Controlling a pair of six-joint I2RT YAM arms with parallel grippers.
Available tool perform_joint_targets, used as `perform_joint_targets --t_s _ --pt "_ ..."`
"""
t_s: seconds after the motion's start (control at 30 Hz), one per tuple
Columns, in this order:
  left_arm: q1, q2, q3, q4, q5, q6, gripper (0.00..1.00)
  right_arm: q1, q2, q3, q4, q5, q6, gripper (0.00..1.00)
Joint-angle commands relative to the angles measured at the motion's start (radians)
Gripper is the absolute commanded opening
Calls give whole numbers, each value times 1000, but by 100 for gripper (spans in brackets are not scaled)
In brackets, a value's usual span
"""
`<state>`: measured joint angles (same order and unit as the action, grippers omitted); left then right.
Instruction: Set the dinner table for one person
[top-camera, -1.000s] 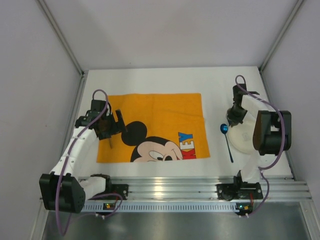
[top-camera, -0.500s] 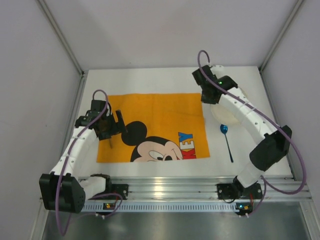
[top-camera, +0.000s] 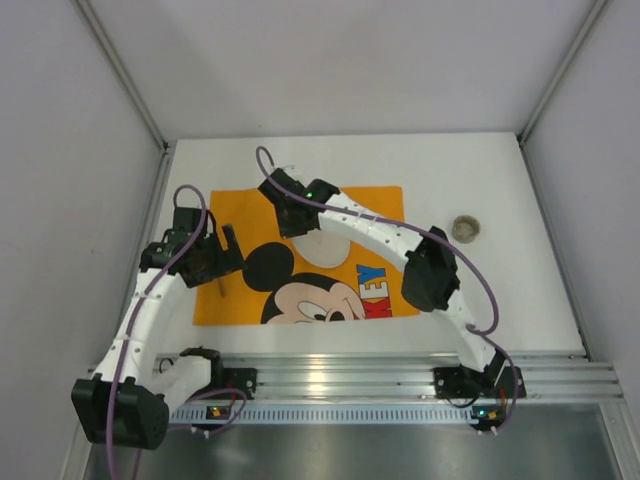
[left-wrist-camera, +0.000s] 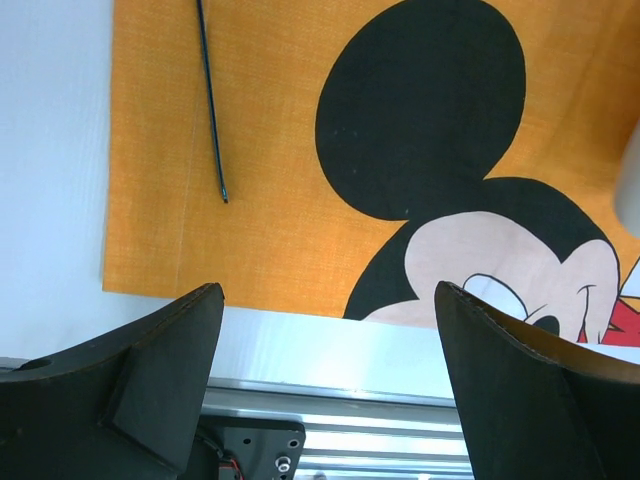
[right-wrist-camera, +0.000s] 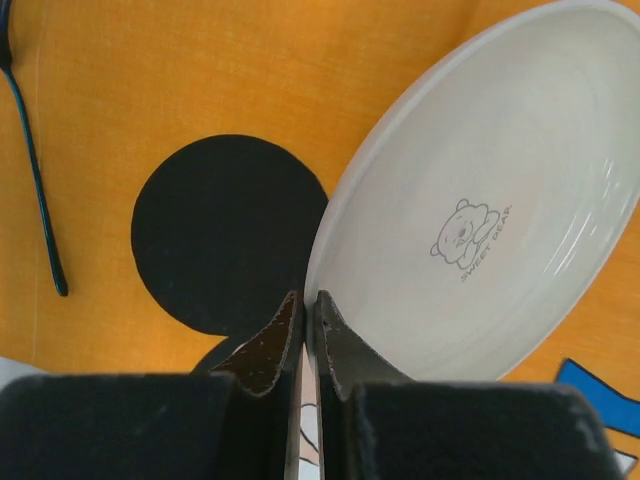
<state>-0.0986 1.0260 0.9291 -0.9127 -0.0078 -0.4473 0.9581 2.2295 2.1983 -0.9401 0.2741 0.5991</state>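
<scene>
The dinner table (top-camera: 450, 170) is a white top with an orange Mickey Mouse mat (top-camera: 370, 215) on its left half. My right gripper (top-camera: 290, 208) reaches across over the mat. It is shut on the rim of a white plate (right-wrist-camera: 480, 200) with a small bear drawing. The plate (top-camera: 322, 246) hangs tilted over Mickey's head, next to the black ear (right-wrist-camera: 225, 235). My left gripper (left-wrist-camera: 330, 290) is open and empty above the mat's near left edge (top-camera: 218, 255). A thin dark blue utensil (left-wrist-camera: 211, 100) lies on the mat's left part (right-wrist-camera: 35, 190).
A small greyish ring-shaped thing (top-camera: 465, 228) sits on the bare table at the right. The ribbed aluminium rail (top-camera: 340, 375) runs along the near edge. Grey walls close in the left, right and back. The right arm's elbow (top-camera: 430, 275) hangs over the mat's right edge.
The right arm has swung from the table's right side leftward across the mat, carrying the plate. The ring where the plate lay is now uncovered. The left gripper has barely shifted.
</scene>
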Motion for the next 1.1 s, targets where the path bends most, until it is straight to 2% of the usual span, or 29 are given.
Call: perform_joint_targets --t_s 0.0,0.3,0.37,0.4,0.47,0.5,0.53,0.57,0.63,0.7,0.8,0.83,0.87,0.93,0.97,1.07 --pt "-1 -37 5 -49 -35 -16 92 13 44 112 47 -81 7 0" --pt "-1 -49 -3 -52 -47 -24 92 25 104 32 300 -317 45 1" --pt "-1 -49 -4 -51 -47 -25 92 25 101 6 355 -372 45 9" --pt "-1 -50 -4 -51 -47 -25 92 25 98 3 357 -377 44 34" --pt "-1 -52 -4 -52 -47 -24 92 22 72 -18 357 -369 25 58" --pt "-1 -53 -6 -51 -47 -25 92 19 55 -37 359 -346 22 77" --pt "-1 -55 -6 -51 -47 -25 92 15 35 -90 359 -336 16 91" --pt "-1 -55 -7 -51 -47 -25 92 -1 -17 -124 360 -326 10 96" --pt "-1 -58 -9 -49 -47 -25 92 -37 -80 -245 363 -296 -4 100" --pt "-1 -63 -10 -46 -46 -25 92 -70 -215 -346 366 -277 -18 100" --pt "-1 -69 -15 -40 -40 -27 92 -169 -462 -608 391 -178 -13 100" --pt "-1 -73 -18 -38 -38 -27 92 -239 -528 -755 417 -161 -6 100" --pt "-3 -73 -19 -31 -37 -28 92 -281 -654 -826 426 -158 8 100" --pt "-3 -76 -22 -25 -34 -30 92 -407 -769 -1016 439 -156 13 100" --pt "-3 -78 -24 -23 -37 -30 92 -450 -857 -1069 435 -156 5 100" --pt "-3 -76 -26 -18 -38 -33 91 -610 -970 -1230 399 -173 -8 91"
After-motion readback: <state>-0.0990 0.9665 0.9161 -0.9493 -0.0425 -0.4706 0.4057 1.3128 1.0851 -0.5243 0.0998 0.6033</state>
